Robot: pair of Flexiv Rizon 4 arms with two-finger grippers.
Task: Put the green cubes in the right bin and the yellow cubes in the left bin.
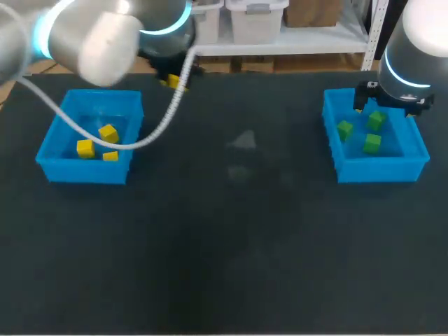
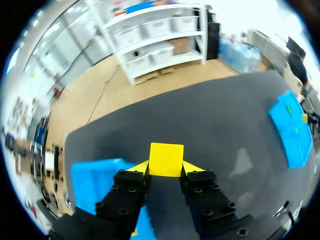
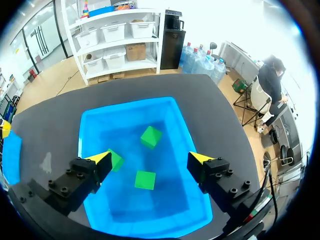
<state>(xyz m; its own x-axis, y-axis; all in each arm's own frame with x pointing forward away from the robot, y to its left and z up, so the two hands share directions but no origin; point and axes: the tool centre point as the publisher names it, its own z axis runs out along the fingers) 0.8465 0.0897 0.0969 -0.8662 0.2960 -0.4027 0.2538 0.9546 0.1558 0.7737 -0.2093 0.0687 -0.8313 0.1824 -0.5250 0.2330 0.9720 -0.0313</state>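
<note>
Between left fingers point(image 2: 194, 168), yellow cube point(image 2: 166, 160)

a dark, matte table point(image 1: 224, 266) fills the head view from side to side. near its middle lies a faint, pale grey smudge point(image 1: 243, 141), with a second, dimmer mark point(image 1: 238, 173) just on the near side of it.

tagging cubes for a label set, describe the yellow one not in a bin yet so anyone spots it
Find the left blue bin. Just past its far right corner hangs the left pincer, shut on a yellow cube. Unlike the three yellow cubes lying in the bin, it is held outside any bin.
</note>
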